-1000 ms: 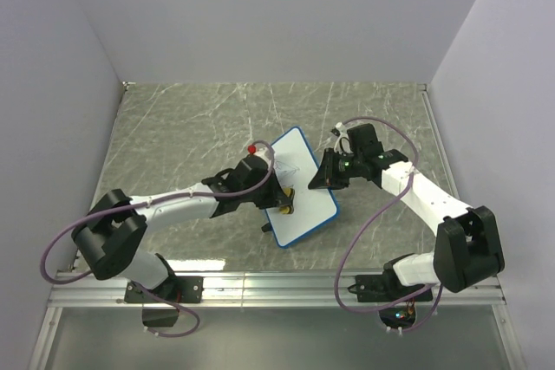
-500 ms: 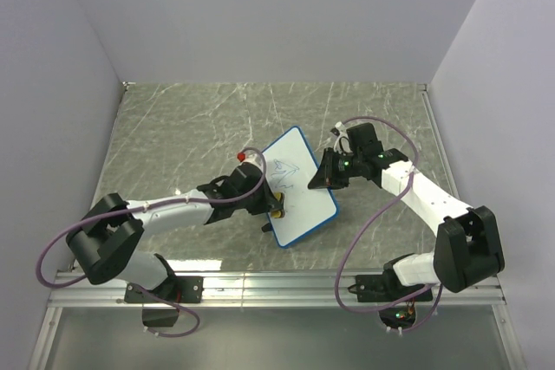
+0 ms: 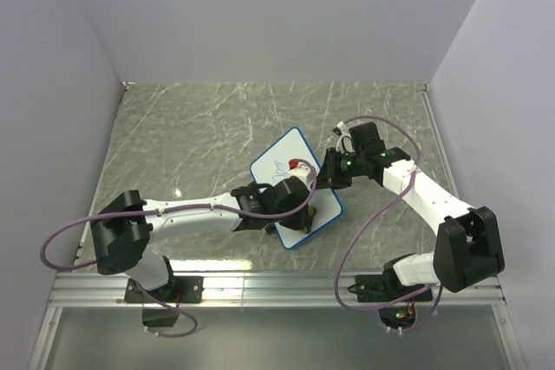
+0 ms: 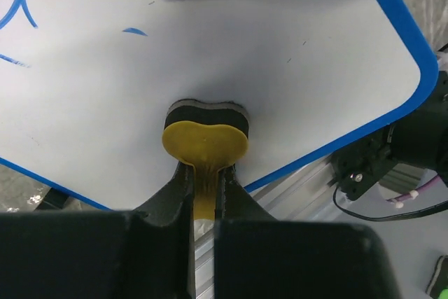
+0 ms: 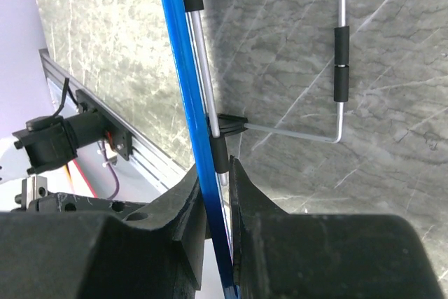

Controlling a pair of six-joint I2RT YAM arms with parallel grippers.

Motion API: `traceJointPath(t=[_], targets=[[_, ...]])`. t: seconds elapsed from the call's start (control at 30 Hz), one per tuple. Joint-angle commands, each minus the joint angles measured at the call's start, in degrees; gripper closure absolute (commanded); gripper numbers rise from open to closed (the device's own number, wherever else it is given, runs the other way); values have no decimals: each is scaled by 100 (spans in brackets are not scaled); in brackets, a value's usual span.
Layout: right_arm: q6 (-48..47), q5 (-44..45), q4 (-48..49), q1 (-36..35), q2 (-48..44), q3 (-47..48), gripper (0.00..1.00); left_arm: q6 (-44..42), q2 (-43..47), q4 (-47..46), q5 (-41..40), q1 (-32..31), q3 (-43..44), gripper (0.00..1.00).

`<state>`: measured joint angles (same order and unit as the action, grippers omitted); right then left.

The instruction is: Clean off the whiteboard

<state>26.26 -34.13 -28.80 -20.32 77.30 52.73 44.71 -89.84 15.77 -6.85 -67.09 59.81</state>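
Left pincer presses a gripped yellow eraser onto the whiteboard; right pincer clamps the board's right edge.

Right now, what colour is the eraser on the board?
The eraser is yellow; the left wrist view shows it best.

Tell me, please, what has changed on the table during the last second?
The left gripper, shut on the yellow eraser, swept left to the edge of the whiteboard, then right across it toward its near right edge. The right gripper stayed clamped on the board's right edge, the board hardly moved, and some blue marks remain.
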Motion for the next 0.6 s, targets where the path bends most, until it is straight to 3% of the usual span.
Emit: traceJointPath(t=[0.0,0.3,0.43,0.57], targets=[[371,135,-100,-218,40,132,100,388,-350,-909,712,-51,-504,100],[283,161,-188,-218,-206,-17,100,724,555,-866,457,1547,-1858,100],[283,135,-179,-218,-250,-70,100,548,363,-567,412,2015,-1649,100],[266,117,-179,-227,-259,-44,100,232,143,-304,475,1937,-929,100]])
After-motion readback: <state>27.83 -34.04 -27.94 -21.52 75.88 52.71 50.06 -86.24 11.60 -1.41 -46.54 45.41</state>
